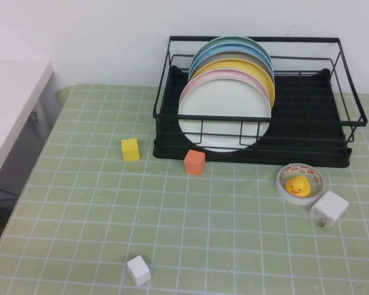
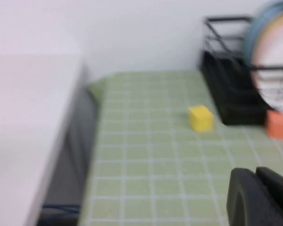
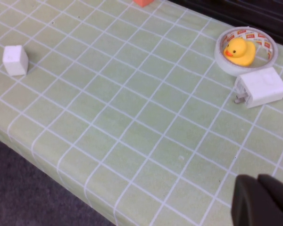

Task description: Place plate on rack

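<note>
Black wire forms the rack (image 1: 307, 117), which fills the upper right of the high view, and the plate (image 1: 224, 117), pale mint-white, is seen standing on edge at the front of a row of plates in its left half, with a pale pink plate (image 1: 200, 82) just behind it and a yellow plate (image 1: 252, 70) behind that. The placing is therefore judged to be done, and nothing more than withdrawal of the arms appears to be left. No arm is shown in the high view. The left gripper (image 2: 262, 197) is glimpsed only as a dark edge at the lower right of the left wrist view, over the green checked tablecloth (image 1: 80, 203), and the right gripper (image 3: 264, 200) likewise at the lower right of the right wrist view; whether either is open cannot be told, and neither is seen to hold anything. Smaller items lie apart on the cloth: a white charger (image 1: 329, 208), a tape roll (image 1: 283, 181) ringing a rubber duck (image 1: 298, 185), an orange cube (image 1: 195, 161), a yellow cube (image 1: 130, 149) and a white cube (image 1: 138, 270).
</note>
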